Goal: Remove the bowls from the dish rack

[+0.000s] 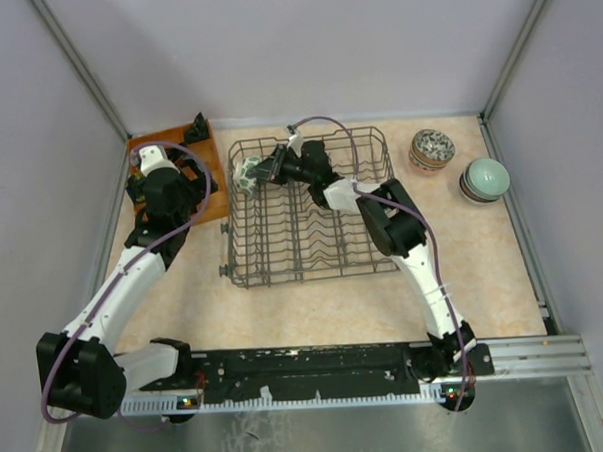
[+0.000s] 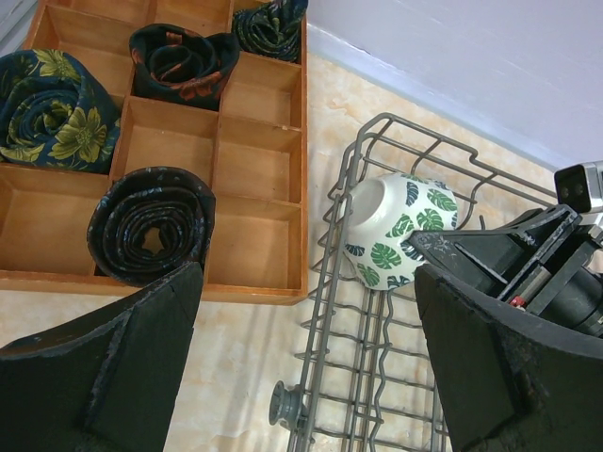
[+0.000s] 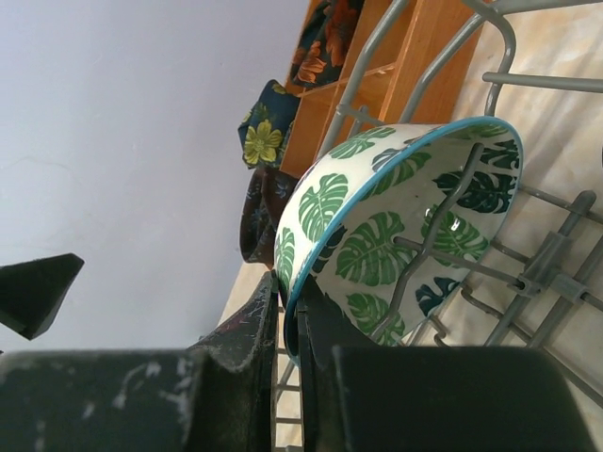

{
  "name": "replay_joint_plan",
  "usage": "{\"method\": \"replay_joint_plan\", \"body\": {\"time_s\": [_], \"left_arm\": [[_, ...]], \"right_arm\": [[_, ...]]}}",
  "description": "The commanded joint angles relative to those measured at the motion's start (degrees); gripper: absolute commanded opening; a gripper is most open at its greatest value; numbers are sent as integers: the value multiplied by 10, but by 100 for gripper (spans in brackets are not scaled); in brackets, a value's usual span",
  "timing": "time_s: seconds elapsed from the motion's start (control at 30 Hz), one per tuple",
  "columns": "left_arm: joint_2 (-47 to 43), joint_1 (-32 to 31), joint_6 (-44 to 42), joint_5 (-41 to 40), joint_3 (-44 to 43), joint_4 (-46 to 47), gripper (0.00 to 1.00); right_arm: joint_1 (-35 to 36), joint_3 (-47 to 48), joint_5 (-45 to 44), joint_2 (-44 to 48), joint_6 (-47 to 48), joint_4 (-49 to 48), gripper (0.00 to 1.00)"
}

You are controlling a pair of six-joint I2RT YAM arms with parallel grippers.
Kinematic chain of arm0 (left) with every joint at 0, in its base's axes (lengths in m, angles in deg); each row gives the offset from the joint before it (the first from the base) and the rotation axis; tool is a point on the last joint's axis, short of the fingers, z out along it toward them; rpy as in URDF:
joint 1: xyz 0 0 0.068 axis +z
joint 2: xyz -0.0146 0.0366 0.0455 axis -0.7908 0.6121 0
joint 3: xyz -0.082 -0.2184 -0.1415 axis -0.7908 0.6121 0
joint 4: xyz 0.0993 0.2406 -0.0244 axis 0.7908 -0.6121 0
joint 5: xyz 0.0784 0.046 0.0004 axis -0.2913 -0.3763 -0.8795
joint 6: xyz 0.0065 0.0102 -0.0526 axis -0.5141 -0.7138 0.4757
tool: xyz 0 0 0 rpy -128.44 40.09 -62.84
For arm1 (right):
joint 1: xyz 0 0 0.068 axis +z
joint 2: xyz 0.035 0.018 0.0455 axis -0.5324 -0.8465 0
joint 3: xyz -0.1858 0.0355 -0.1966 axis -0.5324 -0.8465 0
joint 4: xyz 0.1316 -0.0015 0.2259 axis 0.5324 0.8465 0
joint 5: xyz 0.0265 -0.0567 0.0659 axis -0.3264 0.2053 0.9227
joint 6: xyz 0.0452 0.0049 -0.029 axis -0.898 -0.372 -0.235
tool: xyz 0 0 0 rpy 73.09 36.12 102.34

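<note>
One dish rack, one leaf-patterned bowl, two bowl stacks, one tray — four rolled ties.

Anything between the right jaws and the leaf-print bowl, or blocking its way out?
Nothing between them: the right gripper pinches the rim of the leaf-print bowl. Tines of the dish rack cross its mouth, so probably lift first.

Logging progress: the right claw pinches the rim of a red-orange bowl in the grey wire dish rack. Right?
Wrong colour: the right wrist view shows the right claw pinching the rim of a white bowl with green leaves in the grey wire dish rack.
</note>
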Motion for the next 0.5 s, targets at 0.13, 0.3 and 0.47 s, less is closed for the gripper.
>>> {"method": "replay_joint_plan", "body": {"time_s": [0.13,0.3,0.47], "left_arm": [[-2,-1,-7,-5,3,11,99],[-4,-1,-7,-7,2,9,99],[-4,-1,-6,-7,2,8,99]], "right_arm": [[3,21,16,12,-28,-107,0],[1,13,20,26,-45,-151,0],[-1,11,30,32,-63,-184,0]]}}
